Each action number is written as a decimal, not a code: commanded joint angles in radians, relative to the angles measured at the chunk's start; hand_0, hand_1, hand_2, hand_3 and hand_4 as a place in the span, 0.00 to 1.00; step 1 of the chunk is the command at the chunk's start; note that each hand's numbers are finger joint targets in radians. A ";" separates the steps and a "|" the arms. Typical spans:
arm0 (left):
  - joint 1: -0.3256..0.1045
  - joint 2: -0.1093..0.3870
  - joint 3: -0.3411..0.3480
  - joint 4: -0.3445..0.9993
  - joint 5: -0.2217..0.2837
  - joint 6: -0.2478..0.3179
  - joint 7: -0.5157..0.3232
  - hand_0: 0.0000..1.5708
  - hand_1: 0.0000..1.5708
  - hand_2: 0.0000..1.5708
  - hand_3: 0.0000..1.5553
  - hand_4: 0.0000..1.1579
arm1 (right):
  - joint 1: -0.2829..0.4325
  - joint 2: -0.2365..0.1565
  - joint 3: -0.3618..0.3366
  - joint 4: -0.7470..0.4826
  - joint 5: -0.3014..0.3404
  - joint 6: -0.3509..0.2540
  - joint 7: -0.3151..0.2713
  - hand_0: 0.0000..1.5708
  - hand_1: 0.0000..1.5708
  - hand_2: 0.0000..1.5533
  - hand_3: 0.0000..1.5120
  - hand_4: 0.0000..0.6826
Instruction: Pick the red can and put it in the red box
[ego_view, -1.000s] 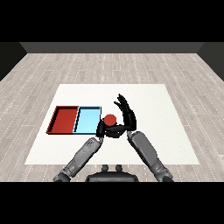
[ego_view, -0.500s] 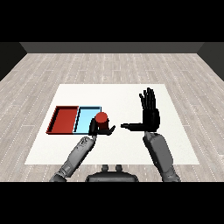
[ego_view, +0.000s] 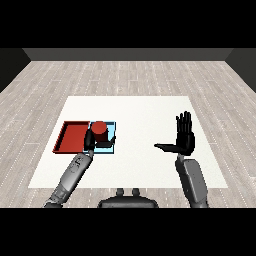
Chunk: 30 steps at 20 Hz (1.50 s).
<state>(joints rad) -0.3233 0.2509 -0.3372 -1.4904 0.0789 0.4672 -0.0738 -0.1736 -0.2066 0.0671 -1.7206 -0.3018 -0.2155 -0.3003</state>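
Note:
The red can (ego_view: 100, 130) is held upright in my left hand (ego_view: 91, 141), whose fingers and thumb curl round its lower part. Hand and can hover over the light blue tray (ego_view: 110, 148), just right of the red tray (ego_view: 71, 136). My right hand (ego_view: 183, 137) stands far off at the right of the table, fingers straight up and thumb stuck out to the left, holding nothing.
The two trays lie side by side at the table's left, red on the outside, light blue toward the middle. The white table (ego_view: 140, 115) stretches bare between the trays and my right hand.
My left hand has carried the red can leftward, from beside the blue tray to over it. The right hand let go earlier and swung away to the right, fingers together.

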 joint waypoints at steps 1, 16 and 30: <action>0.002 0.073 0.062 -0.064 -0.013 -0.014 0.067 1.00 1.00 0.99 0.91 0.97 | 0.083 -0.008 0.010 0.068 0.056 0.009 -0.035 0.00 0.00 0.00 0.00 0.00; -0.223 0.251 0.304 0.581 -0.084 -0.119 0.049 1.00 1.00 0.99 0.94 0.95 | 0.127 -0.017 -0.056 0.253 0.030 0.109 -0.125 0.00 0.00 0.00 0.00 0.00; -0.374 0.201 0.340 1.283 -0.211 -0.026 -0.036 0.21 0.21 0.29 0.21 0.62 | 0.151 0.015 -0.040 0.191 0.085 0.087 -0.213 0.00 0.00 0.00 0.00 0.00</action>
<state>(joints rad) -0.6496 0.4527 0.0105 -0.3513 -0.0953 0.4352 -0.1333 -0.0404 -0.2049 0.0124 -1.4985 -0.2414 -0.1028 -0.5082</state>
